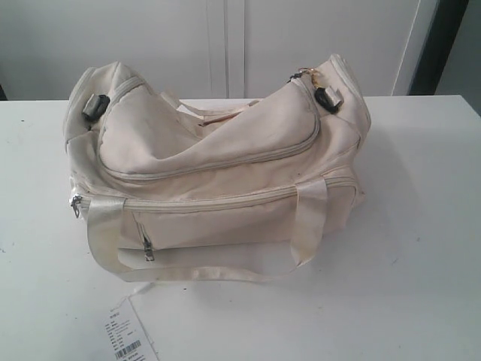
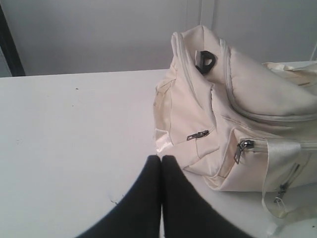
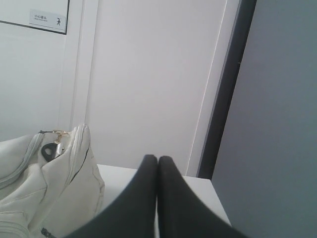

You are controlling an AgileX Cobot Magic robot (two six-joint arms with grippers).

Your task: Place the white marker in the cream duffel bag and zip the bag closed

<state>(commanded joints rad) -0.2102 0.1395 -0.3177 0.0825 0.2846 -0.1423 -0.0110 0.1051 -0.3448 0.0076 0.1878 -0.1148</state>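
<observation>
White table (image 1: 421, 226): one cream duffel bag (image 1: 218, 173), one paper tag (image 1: 124, 335); my left gripper (image 2: 161, 157) and right gripper (image 3: 157, 157) both pinch closed, empty.

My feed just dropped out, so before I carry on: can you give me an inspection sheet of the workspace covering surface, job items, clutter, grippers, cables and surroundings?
Surface: flat white table, no spills seen.
Job's things: large soft cream fabric duffel bag sits mid-table, and its visible zips look closed. The slim white marker is not seen in any view.
Clutter: white paper barcode tag lies on the table near the bag's handle loop.
Grippers: left gripper is shut and empty, just short of one end of the bag. Right gripper is shut and empty, by the other end.
Cables: nothing seen.
Surroundings: pale wall panels behind the table, with a dark vertical strip at one side.
</observation>
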